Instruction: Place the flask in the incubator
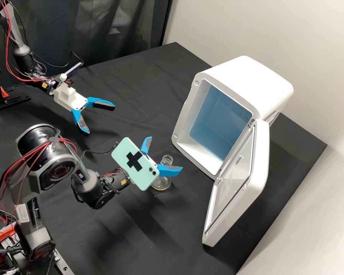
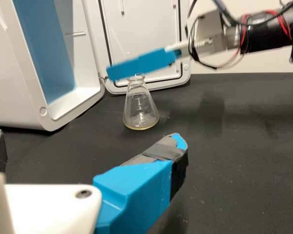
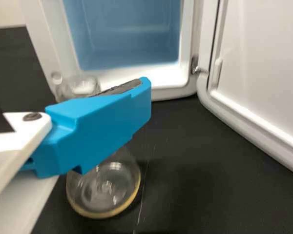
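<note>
A clear conical flask (image 1: 162, 184) with a trace of yellowish liquid stands upright on the black bench, in front of the white incubator (image 1: 252, 82). The incubator's door (image 1: 239, 179) hangs wide open, showing a blue interior. My right gripper (image 1: 162, 158) is open just above the flask, its blue fingers not yet around the neck. In the right wrist view one finger (image 3: 100, 124) crosses above the flask (image 3: 105, 190), whose rim is beside the finger. My left gripper (image 1: 100, 119) hovers open and empty over the bench, well back from the flask (image 2: 140, 109).
A mint-green phone (image 1: 135, 163) with a black cross rides on the right arm's wrist. The incubator door swings out towards the bench's front right edge. Red cables trail along both arms at the left. A white wall stands behind the incubator.
</note>
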`<state>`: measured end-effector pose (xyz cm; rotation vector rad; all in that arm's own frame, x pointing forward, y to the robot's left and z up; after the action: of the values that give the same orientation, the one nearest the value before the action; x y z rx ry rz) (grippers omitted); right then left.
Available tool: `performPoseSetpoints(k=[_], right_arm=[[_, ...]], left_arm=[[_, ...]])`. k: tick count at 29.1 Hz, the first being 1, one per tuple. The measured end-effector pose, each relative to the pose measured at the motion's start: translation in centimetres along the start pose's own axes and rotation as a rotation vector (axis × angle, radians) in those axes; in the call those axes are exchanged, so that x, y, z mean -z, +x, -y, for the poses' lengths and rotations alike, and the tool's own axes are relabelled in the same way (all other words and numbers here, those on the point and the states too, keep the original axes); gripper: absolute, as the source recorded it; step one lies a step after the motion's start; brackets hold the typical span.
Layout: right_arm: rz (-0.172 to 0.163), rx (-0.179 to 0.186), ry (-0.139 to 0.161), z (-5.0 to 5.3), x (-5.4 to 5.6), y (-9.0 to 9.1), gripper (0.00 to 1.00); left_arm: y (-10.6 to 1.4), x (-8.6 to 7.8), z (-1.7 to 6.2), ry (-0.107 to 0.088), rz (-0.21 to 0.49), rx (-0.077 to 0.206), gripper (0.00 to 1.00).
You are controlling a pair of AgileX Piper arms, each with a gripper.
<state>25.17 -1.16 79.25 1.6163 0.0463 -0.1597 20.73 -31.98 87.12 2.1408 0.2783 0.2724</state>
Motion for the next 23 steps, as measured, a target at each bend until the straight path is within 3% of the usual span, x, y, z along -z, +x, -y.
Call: performPoseSetpoints(k=[4, 13, 23], right_arm=[[0.035, 0.028, 0.002, 0.9, -0.8, 0.4, 1.0], [0.121, 0.031, -0.039, 1.9, -2.5, 2.7, 1.0], [0.153, -0.038, -0.026, 0.9, -3.3, 4.5, 1.0]], left_arm=[[0.0, 0.0, -0.13, 0.003, 0.001, -0.005, 1.0], [0.0, 0.0, -0.17, 0.003, 0.001, -0.008, 1.0], [0.0, -0.2, -0.12, 0.011, 0.018, -0.003, 1.0]])
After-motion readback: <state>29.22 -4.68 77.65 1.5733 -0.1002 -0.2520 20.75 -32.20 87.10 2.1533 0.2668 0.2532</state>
